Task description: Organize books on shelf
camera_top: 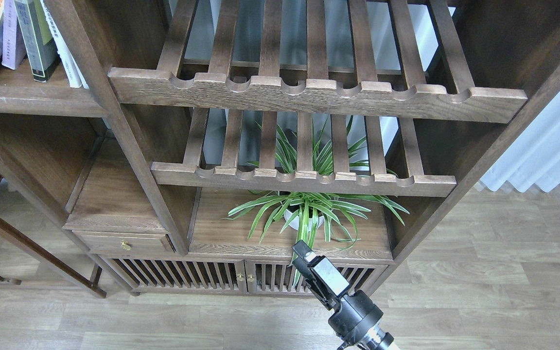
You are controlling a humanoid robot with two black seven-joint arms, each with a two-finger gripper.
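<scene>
Leaning on the shelf [22, 95], books [17, 34] (right gripper [304, 255] low, empty).

I am looking at what appears to be a living room or study in a home. A big dark wooden shelving unit [129, 146] fills most of my view, built like household furniture: two slatted racks [316, 92] with notched front rails, a small drawer [124, 241] with a brass knob, and low cabinet doors [192, 277] with slatted fronts and brass knobs. A striped green houseplant [309, 209] in a white pot sits on a lower board. A few books [27, 39] lean together on a shelf [27, 95] at the upper left. The floor [479, 272] is pale wood-look planking, and a light pleated curtain [547, 146] hangs at the right.
</scene>
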